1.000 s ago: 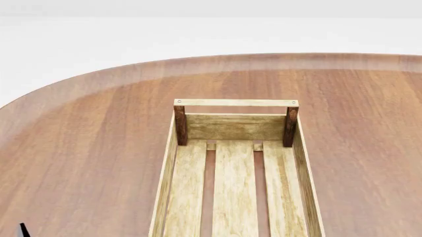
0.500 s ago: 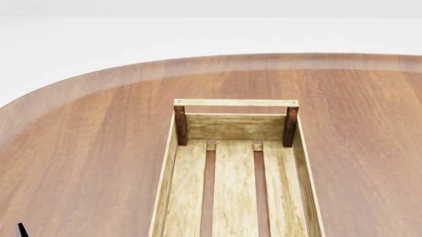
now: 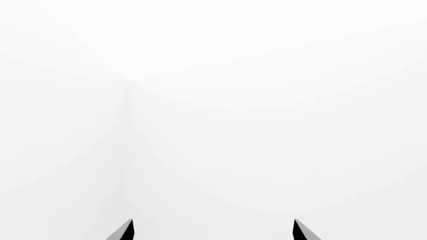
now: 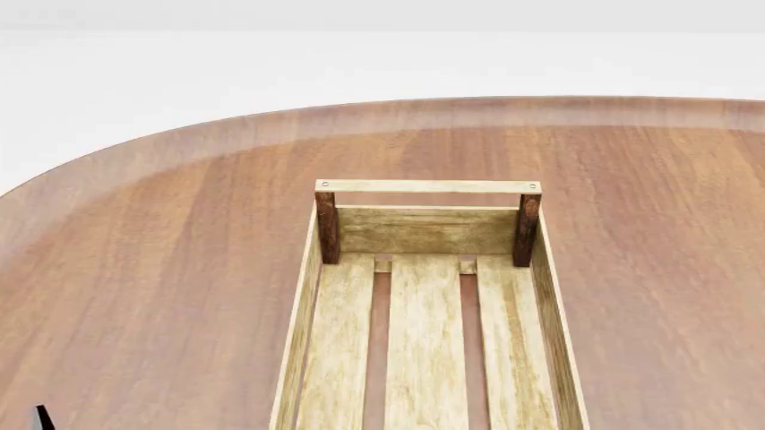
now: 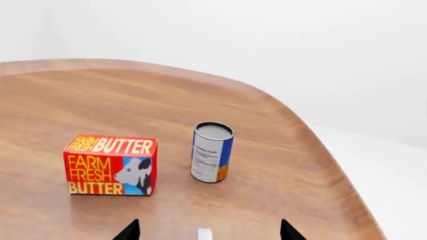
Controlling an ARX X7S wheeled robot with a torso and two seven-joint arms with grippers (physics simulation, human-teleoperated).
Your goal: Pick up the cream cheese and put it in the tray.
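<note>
The counter [image 4: 143, 269] is a large rounded slab of reddish-brown wood, and it carries everything here. On it, at the 6 o'clock side of the head view, stands the tray [image 4: 544, 296], a long crate of pale wood with dark corner posts and a rail across its far end. Its slatted bottom is bare as far as the view reaches, so I judge that the task is at its beginning: nothing is placed, nothing is lifted, and both the pick and the carry remain to do.

In the right wrist view I see the butter box [image 5: 111, 165], red and orange, lying on the counter, and the can [image 5: 212, 152] standing upright just beside it, apart from it. These two are not wanted.

The cream cheese [image 5: 204, 234] shows only as a small white sliver at the lower edge of that view, between the two dark tips of the right gripper [image 5: 208, 231]. It seems to lie on the counter at about 6 o'clock from the can. Its logo and full shape are cut off, so I cannot describe more than its white colour.

The right gripper has its tips wide apart and holds nothing. The left gripper [image 3: 212, 231] is also spread, empty, and faces only white background.
</note>
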